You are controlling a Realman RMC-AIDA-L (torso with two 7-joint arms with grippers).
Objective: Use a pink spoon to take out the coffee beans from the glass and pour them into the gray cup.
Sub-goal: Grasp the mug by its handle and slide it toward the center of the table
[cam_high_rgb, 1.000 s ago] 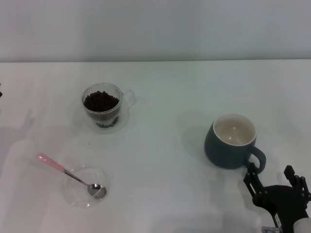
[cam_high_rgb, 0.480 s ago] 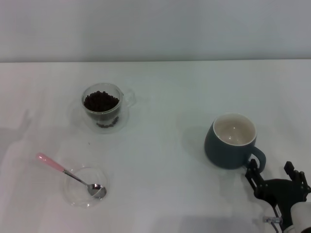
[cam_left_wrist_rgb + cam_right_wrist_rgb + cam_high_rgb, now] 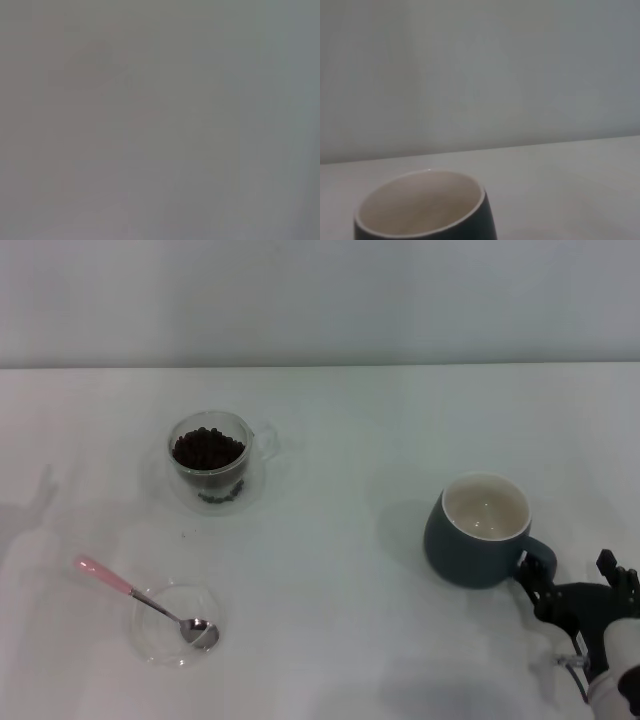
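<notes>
White tabletop (image 3: pixel 340 640) fills the head view, and every task item sits on it. Far left of centre stands the glass (image 3: pixel 212 462), upright, with the coffee beans (image 3: pixel 207 448) heaped dark inside it, its clear handle pointing toward the robot's right. Nearer the robot on the left side lies a shallow clear dish (image 3: pixel 172 625); the pink spoon (image 3: pixel 140 601) rests across it, metal bowl down in the dish, pink handle sticking out over the rim and up to the left. Well apart, over on the right, the gray cup (image 3: pixel 479 531) stands upright, cream inside showing, nothing in it, loop handle turned toward the near right corner. And there is the right gripper (image 3: pixel 577 590), low in that corner, black fingers spread wide with the cup's handle between them; one fingertip sits just beside the cup's handle, whether it touches cannot be told. No left gripper appears in this view.

Over to the left wrist view: a flat grey blur, nothing to make out.

Right wrist view now: the gray cup (image 3: pixel 427 210) sits close at the lower edge, rim and pale interior facing up, on the tabletop (image 3: pixel 570 180), a plain wall (image 3: pixel 480 70) behind it. That arm's own fingers do not show here.
</notes>
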